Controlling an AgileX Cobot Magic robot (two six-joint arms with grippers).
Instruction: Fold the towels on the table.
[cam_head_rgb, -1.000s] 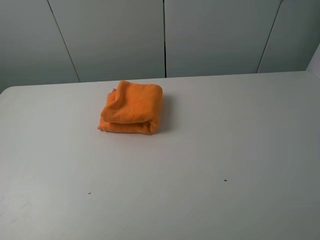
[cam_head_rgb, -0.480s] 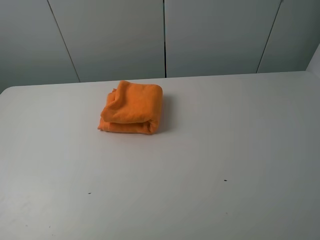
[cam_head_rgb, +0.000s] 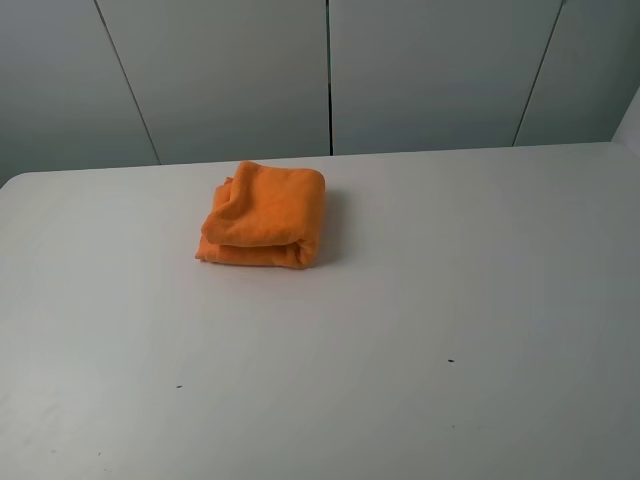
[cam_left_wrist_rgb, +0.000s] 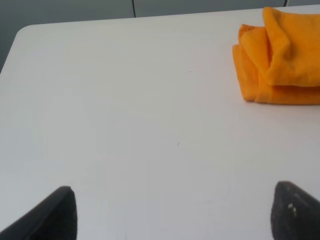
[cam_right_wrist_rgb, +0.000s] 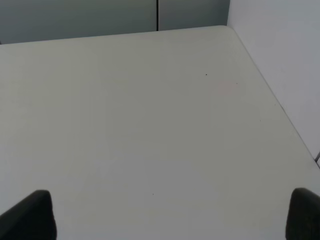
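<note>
Orange towel (cam_head_rgb: 263, 217) folded into a compact stack, lying on the counter (cam_head_rgb: 420, 300) toward the far edge, left of centre. Folding judged essentially done; perhaps tidying a slightly rumpled top layer left. No arms visible from the high camera. Left tool (cam_left_wrist_rgb: 172, 212) spread wide, holding nothing, well short of the towel (cam_left_wrist_rgb: 280, 57); stacked layers visible there. Right tool (cam_right_wrist_rgb: 172, 215) likewise wide apart and unladen, over bare counter (cam_right_wrist_rgb: 150, 110); no towel there.
</note>
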